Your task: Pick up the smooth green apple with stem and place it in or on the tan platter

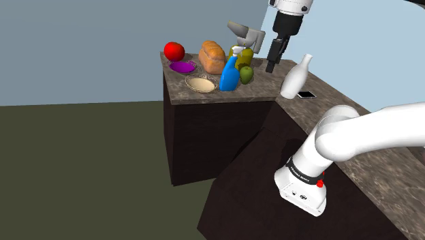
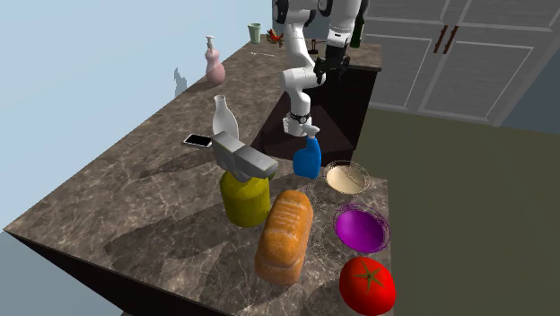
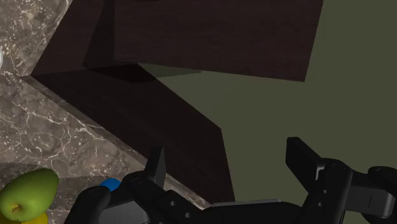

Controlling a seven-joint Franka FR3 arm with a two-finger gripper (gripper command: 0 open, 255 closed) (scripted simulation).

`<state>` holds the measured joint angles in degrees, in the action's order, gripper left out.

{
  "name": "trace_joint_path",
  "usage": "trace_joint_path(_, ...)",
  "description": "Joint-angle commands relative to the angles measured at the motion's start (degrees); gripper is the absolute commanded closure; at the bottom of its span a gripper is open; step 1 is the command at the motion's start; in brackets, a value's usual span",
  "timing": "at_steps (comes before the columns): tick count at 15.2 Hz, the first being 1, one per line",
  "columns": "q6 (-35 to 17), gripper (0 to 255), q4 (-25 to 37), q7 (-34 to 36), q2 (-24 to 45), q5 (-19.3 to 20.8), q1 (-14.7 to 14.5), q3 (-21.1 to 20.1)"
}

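Hand (image 3: 226,148) spread open near the green apple (image 3: 28,192) on the bench (image 3: 51,127); looks smooth, firm, lightish, probably slippery, so better to pinch across the round middle.

No readable text, labels, brands, numbers or signs on any object.

This is looking like a home kitchen: a brown marbled countertop (image 2: 135,197) is running in an L over dark base cabinets (image 1: 204,136), and grey panelled cupboard doors (image 2: 449,63) with bar handles are standing beyond an olive floor (image 2: 467,206). Food and kitchen ware are sitting together on the counter: a loaf of bread (image 2: 285,235), a red tomato (image 2: 367,285), a green apple (image 1: 246,73), a purple bowl (image 2: 361,226), a tan platter (image 1: 201,84), a blue spray bottle (image 2: 307,158) and a pink pump dispenser (image 2: 214,65).
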<state>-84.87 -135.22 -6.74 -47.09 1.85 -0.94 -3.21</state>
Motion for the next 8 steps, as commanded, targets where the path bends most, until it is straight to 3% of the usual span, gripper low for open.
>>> trace_joint_path(1, 0.00, 0, 0.00, 0.00, 0.00, 0.00, 0.00, 0.00)
trace_joint_path(8, -9.47, 0, -1.91, -8.89, 4.91, 4.12, 2.52, 9.43)
